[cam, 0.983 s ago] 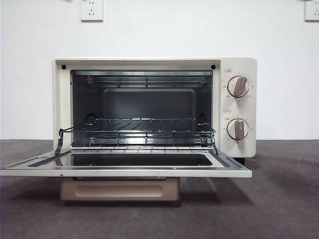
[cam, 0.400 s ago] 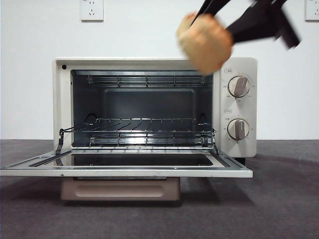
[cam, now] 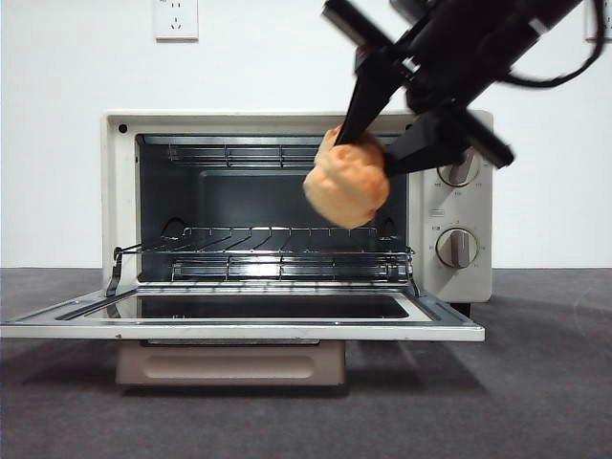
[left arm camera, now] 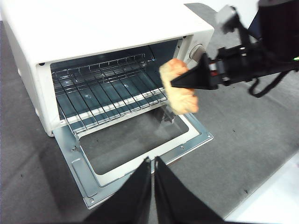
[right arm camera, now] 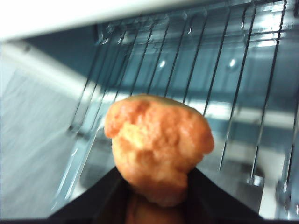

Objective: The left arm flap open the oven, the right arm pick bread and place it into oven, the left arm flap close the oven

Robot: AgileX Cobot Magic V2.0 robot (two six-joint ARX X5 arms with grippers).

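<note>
Your left gripper [left arm camera: 153, 163] waits back from the oven [cam: 296, 206] with its jaws pressed together, the door [cam: 239, 320] already flat open. In the last half-second the bread [cam: 347, 182], clamped in the right gripper [cam: 368, 143], has dropped from above the oven's top to the mouth's right side, over the rack [cam: 268, 251]. It looks just outside the opening, though blur makes that uncertain, so placing remains.
</note>
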